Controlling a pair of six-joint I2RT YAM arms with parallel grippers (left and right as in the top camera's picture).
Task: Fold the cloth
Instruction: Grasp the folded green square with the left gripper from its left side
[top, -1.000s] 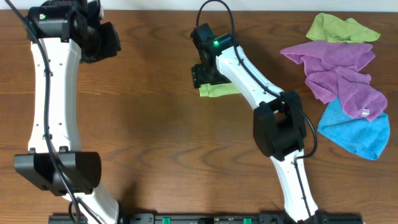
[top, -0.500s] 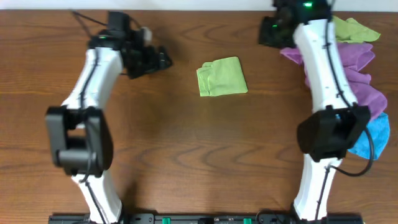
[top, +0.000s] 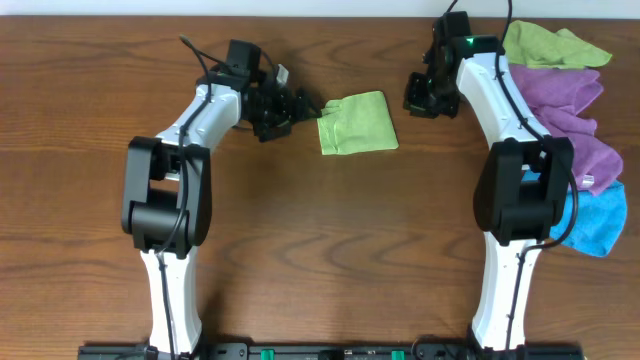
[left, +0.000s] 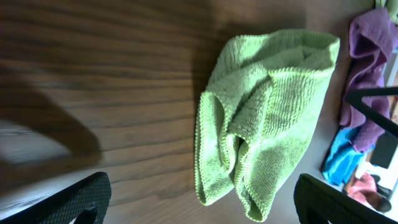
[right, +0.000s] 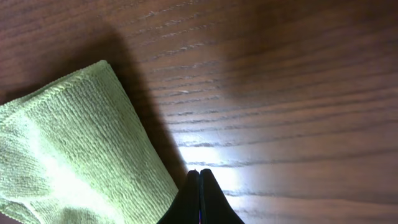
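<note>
Near the table's (top: 300, 230) far edge, toward the middle, the cloth (top: 357, 123) is laid folded into a rough rectangle, with its layers bunched unevenly along the left side. Just left of it, the left gripper (top: 308, 104) is held with jaws spread wide and nothing between them. In the left wrist view its fingers (left: 74, 200) are seen on either side of the cloth, apart from it. To the cloth's right, a little apart, the right gripper (top: 416, 97) is clenched on nothing, its fingertips (right: 199, 196) pressed together over bare wood beside the cloth's edge. At the far right, a light green cloth (top: 550, 45), a purple cloth (top: 560, 110) and a blue cloth (top: 590, 215) are heaped together.
</note>
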